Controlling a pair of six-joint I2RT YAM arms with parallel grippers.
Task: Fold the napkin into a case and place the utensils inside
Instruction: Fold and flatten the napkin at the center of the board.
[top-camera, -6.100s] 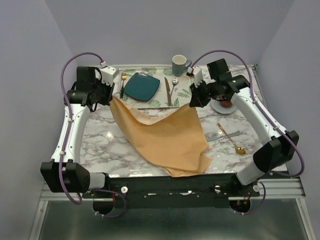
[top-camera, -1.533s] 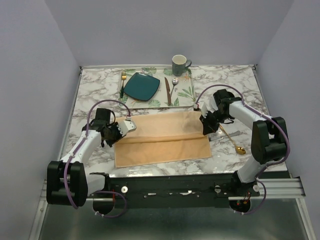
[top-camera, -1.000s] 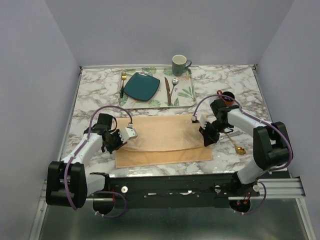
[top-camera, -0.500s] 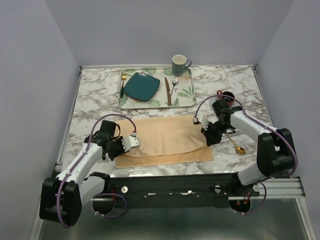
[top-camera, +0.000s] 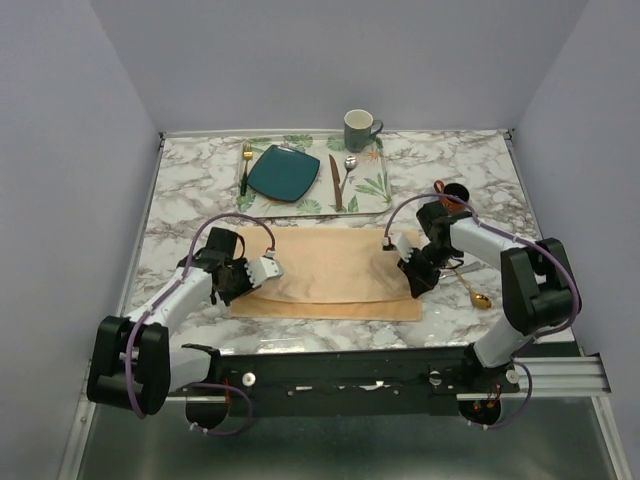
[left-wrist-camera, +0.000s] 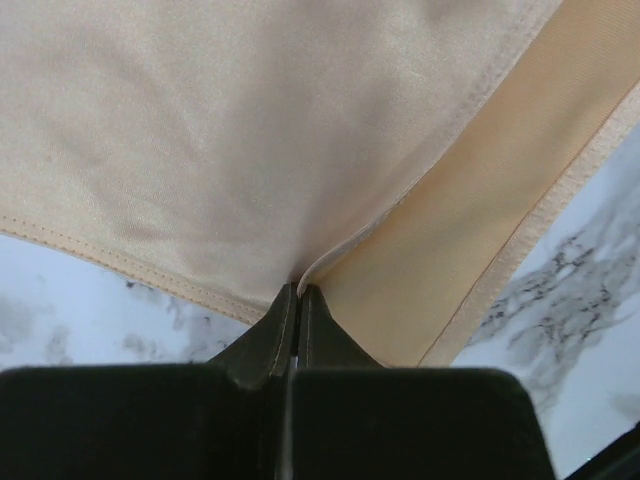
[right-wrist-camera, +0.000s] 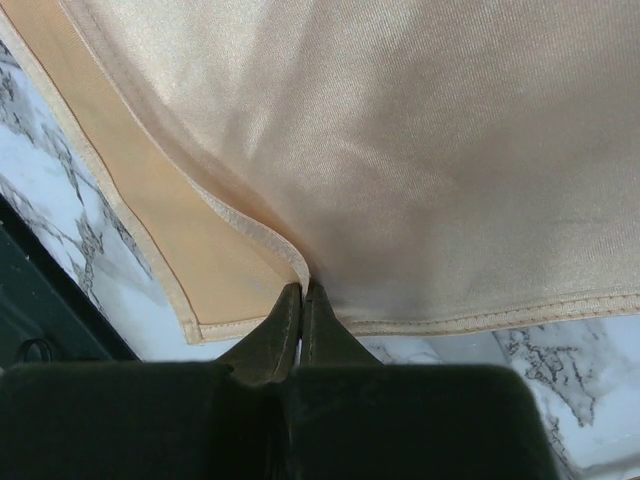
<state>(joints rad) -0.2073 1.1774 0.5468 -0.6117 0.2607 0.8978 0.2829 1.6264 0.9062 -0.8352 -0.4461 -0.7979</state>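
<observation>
The peach-tan napkin (top-camera: 330, 275) lies folded on the marble table, its upper layer stopping short so that a narrow strip of the lower layer shows along the near edge. My left gripper (top-camera: 262, 271) is shut on the upper layer's left edge, and the hem runs into its fingertips (left-wrist-camera: 297, 291). My right gripper (top-camera: 405, 263) is shut on the right edge, the hem (right-wrist-camera: 250, 232) curling into its tips (right-wrist-camera: 301, 288). The gold spoon (top-camera: 470, 288) lies just right of the napkin. My right arm hides most of the silver knife.
At the back stands a leaf-patterned tray (top-camera: 372, 186) carrying a teal plate (top-camera: 283, 172), a gold fork (top-camera: 245, 168), a brown-handled knife (top-camera: 336, 183) and a small spoon (top-camera: 350, 164). A green mug (top-camera: 358, 130) is behind it. A small dark cup (top-camera: 456, 192) sits by my right arm.
Both grippers stay shut on the napkin's upper layer and have laid it flatter over the lower one. Both grippers moved well down and toward the near edge.
</observation>
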